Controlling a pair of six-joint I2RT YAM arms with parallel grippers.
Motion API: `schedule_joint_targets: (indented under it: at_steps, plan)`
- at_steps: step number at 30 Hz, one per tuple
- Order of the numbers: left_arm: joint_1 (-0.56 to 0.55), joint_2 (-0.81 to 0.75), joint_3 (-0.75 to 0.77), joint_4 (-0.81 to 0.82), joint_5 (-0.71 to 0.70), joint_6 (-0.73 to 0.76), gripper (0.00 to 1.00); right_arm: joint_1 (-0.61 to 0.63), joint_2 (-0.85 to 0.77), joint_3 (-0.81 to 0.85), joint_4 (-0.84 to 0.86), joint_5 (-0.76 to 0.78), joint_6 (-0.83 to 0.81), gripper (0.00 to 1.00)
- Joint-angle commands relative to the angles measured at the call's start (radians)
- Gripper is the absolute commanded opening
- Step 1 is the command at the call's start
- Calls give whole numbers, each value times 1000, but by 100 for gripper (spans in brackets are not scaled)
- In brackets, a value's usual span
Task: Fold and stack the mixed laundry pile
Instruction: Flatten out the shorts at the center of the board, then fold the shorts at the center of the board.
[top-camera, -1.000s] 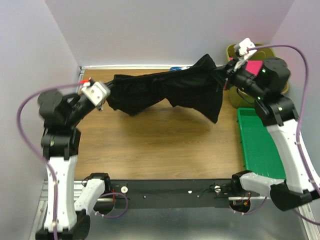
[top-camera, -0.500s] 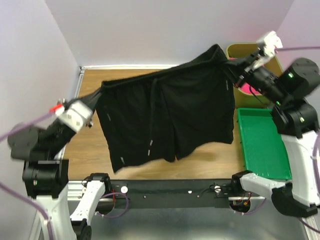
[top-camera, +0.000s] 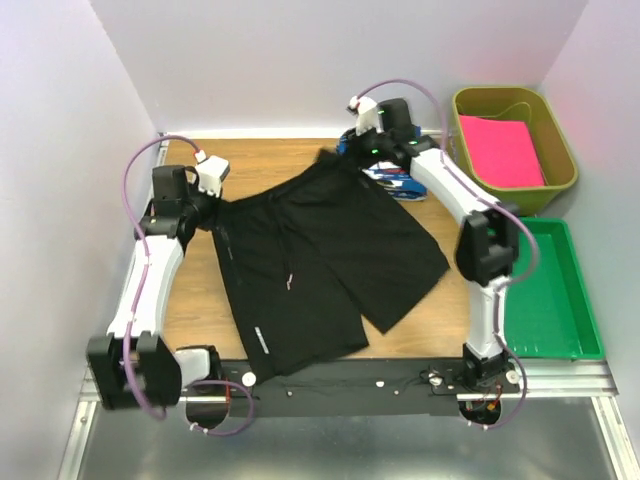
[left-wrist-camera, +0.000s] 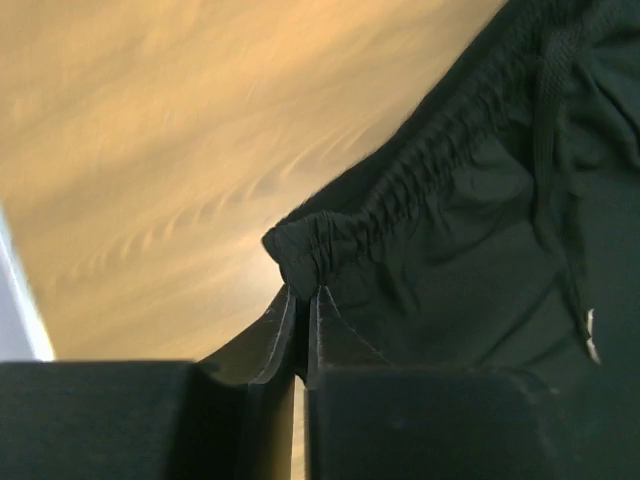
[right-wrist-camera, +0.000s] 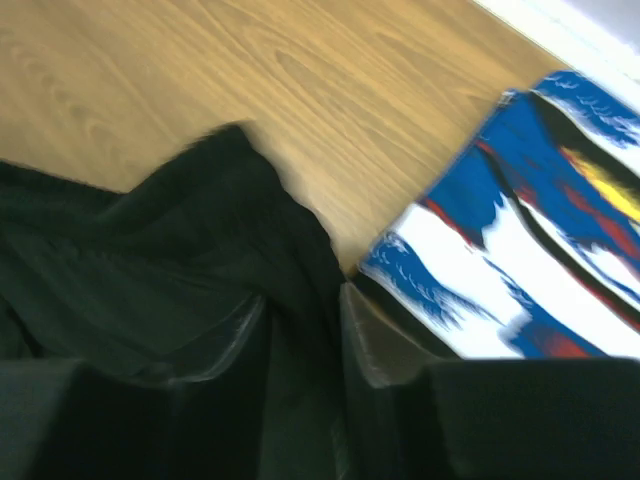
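The black garment (top-camera: 320, 250) lies spread flat mid-way across the table (top-camera: 445, 320), its waistband (left-wrist-camera: 400, 185) running from 10 to 12 o'clock. Your left gripper (left-wrist-camera: 302, 292) sits at the 10 o'clock corner, jaws nearly touching, and you cannot tell whether it nips the cloth. Your right gripper (right-wrist-camera: 303, 297) at 12 o'clock stands parted with black fabric between its fingers (right-wrist-camera: 235, 345), the blue cloth (right-wrist-camera: 520, 240) just beside at 1 o'clock.

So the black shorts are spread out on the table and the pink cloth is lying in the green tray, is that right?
Not quite. The black shorts are spread out on the table, but the pink cloth lies in the olive bin at the far right, not in the green tray beside it. The top external view shows this.
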Motion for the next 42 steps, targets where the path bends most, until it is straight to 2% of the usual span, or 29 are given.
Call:
schedule_joint_targets:
  at_steps: [1,2,3,6,8,9,11,16,19,24,30,35,42]
  plan:
    - [121,135,-24,58,-187,69,40,42,173,274,-46,167,-72,80]
    - [171,152,-20,58,-186,73,50,42,184,337,-75,184,-80,83]
    - [205,166,-17,60,-184,85,55,42,197,365,-148,204,-89,85]
    - [279,215,13,54,-183,121,56,42,137,355,-251,215,-135,86]
    - [279,241,22,57,-167,159,57,42,55,232,-273,175,-159,86]
    - [279,254,43,48,-146,174,57,52,17,101,-276,152,-170,85]
    - [273,290,57,32,-75,228,57,79,-83,-13,-308,102,-202,82]
    - [256,372,103,-3,49,279,49,275,-194,-370,-302,57,-224,69]
    - [229,422,131,-14,74,288,42,381,-197,-458,-230,68,-175,60]
    - [144,505,172,-45,45,296,32,486,-108,-523,-157,156,-121,52]
    - [52,570,184,-11,-57,290,24,500,-31,-575,-130,288,-115,46]
    - [51,631,178,-17,-216,309,13,490,-45,-647,-159,403,-173,45]
    - [48,464,-88,-109,-256,357,2,349,-147,-764,-215,421,-326,43]
